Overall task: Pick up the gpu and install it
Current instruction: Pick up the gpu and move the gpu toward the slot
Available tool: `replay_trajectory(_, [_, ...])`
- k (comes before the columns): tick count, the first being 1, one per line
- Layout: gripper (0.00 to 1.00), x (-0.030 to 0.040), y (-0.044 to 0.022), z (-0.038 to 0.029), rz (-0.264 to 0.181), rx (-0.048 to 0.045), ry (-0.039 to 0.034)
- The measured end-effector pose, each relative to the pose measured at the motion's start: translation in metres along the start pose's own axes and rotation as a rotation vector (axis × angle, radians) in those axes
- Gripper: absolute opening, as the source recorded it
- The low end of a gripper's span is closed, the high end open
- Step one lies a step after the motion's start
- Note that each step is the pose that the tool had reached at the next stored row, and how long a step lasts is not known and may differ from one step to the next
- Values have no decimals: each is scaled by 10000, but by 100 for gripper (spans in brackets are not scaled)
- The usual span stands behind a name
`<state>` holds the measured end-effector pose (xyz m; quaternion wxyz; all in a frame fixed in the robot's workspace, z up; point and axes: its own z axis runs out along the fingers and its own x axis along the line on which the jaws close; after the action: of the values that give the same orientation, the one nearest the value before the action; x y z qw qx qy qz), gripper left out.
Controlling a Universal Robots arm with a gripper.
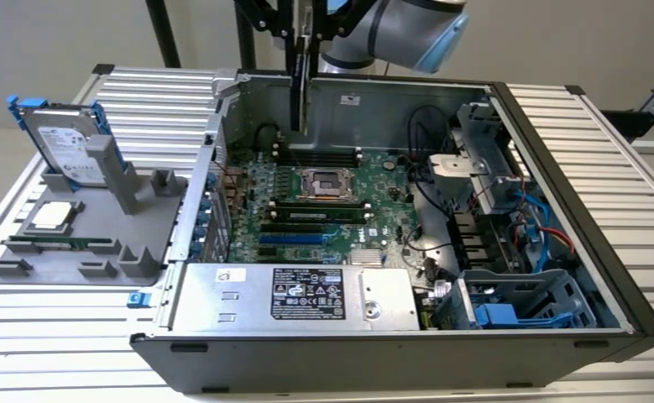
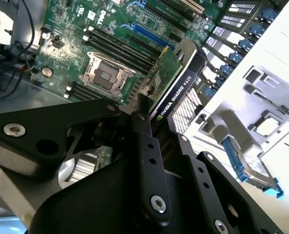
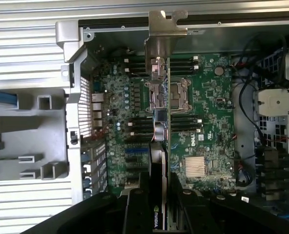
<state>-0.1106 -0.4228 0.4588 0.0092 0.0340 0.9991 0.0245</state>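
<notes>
- As the arm (image 1: 416, 34) hangs over the open case (image 1: 360, 361), its pincer (image 3: 160, 197) is clamped on one end of the gpu (image 3: 156, 122), with black fingers (image 2: 147, 141) pressed to either face.
- The gpu lies straight out from the pincer, its long axis pointing down at the motherboard (image 1: 389, 214) and its silver bracket (image 3: 166, 24) at the far end. In the exterior view it shows edge-on as a thin dark strip, clear of the motherboard.
- Judged from that view, the gpu hangs above the rear of the motherboard, near the empty socket (image 1: 329, 180). The blue slot (image 1: 293, 238) lies apart from it, toward the power supply (image 1: 293, 294).
- The case rests on its side on the slatted desk (image 1: 595, 134) and holds the motherboard, power supply, cables (image 1: 422, 134) and a drive cage (image 1: 517, 298).
- At the exterior view's left, a grey holder (image 1: 119, 180) carries a hard drive (image 1: 64, 143) standing upright, with a chip (image 1: 52, 217) and a memory stick (image 1: 58, 244) lying flat.
</notes>
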Motion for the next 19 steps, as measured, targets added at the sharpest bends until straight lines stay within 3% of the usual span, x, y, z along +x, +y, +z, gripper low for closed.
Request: replay_trajectory(19, [0, -192, 13, 4, 0, -1, 0])
